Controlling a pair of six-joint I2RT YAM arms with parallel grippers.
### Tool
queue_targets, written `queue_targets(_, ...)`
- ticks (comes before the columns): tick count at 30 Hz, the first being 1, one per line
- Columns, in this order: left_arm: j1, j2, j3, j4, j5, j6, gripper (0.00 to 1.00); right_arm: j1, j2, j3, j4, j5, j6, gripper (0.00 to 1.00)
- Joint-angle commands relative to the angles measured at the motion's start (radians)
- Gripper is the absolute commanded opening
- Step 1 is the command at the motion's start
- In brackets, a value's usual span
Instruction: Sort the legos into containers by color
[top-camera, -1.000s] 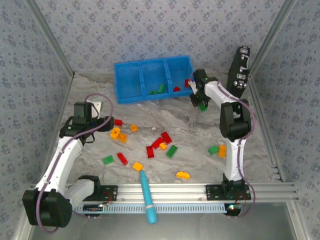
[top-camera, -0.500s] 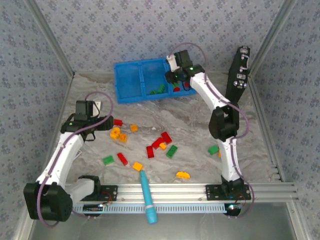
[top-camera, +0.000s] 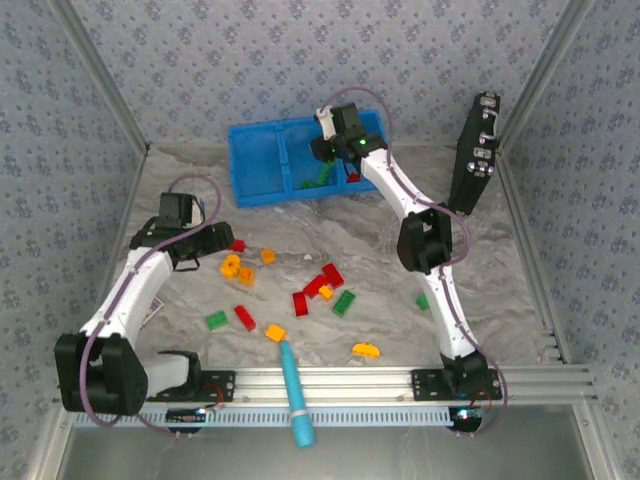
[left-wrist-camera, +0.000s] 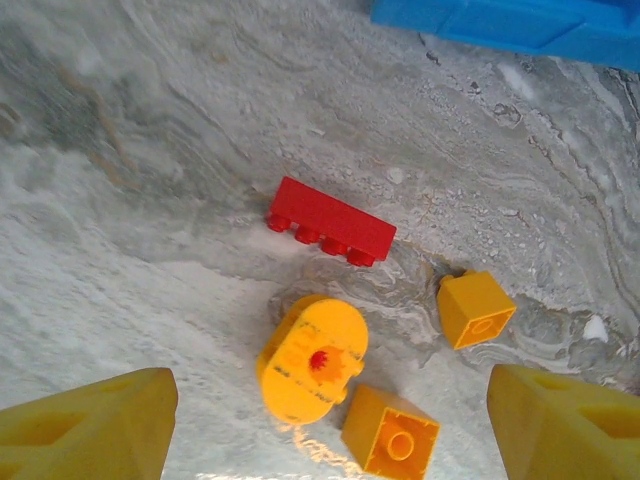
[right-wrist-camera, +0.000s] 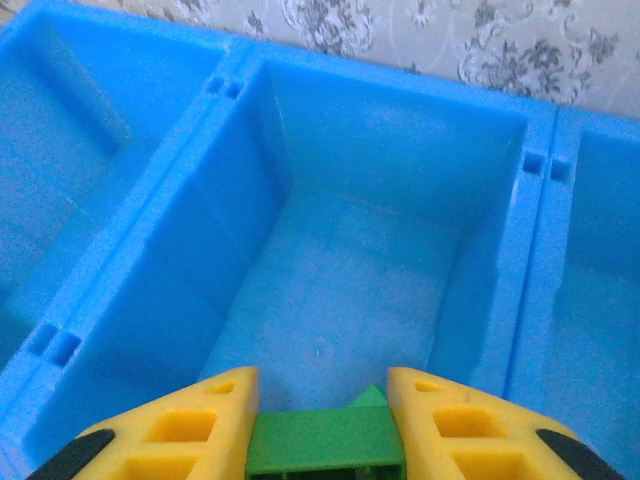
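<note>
Green lego (right-wrist-camera: 325, 448) is pinched between the right fingers (right-wrist-camera: 195, 425) above the blue tray's middle compartment (right-wrist-camera: 340, 280) — lower a little, then release squarely inside; left fingers (left-wrist-camera: 85, 430) hover spread over a red brick (left-wrist-camera: 330, 222).

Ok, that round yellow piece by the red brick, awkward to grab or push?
The round yellow piece looks like rigid plastic, unlikely to deform. Its curved sides may slip in a pinch. Lying flat, it should slide rather than roll, perhaps into the yellow cube beside it.
</note>
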Motion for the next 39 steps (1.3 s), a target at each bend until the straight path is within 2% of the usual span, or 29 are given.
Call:
queue_targets(1, 0.004, 0.030, -0.025, 0.059, 0.065, -0.129, 0.81, 0.014, 0.035, 0.034, 0.082, -0.035, 0.015, 0.33)
queue_targets(9, 0.006, 0.121, -0.025, 0.138, 0.057, -0.191, 0.81, 0.024, 0.071, 0.066, 0.152, -0.045, 0.042, 0.34)
queue_targets(13, 0.005, 0.173, -0.035, 0.199, 0.044, -0.206, 0.81, 0.020, 0.091, 0.084, 0.154, -0.071, 0.072, 0.44)
queue_targets(20, 0.006, 0.282, -0.015, 0.259, 0.003, -0.214, 0.81, 0.012, 0.061, 0.052, 0.147, -0.106, 0.090, 0.51)
queue_targets(28, 0.006, 0.369, -0.017, 0.332, -0.023, -0.245, 0.80, 0.023, -0.074, -0.117, 0.184, -0.145, 0.041, 0.56)
queue_targets(39, 0.001, 0.478, 0.006, 0.379, -0.025, -0.267, 0.59, 0.013, -0.319, -0.439, 0.266, -0.125, -0.009, 0.58)
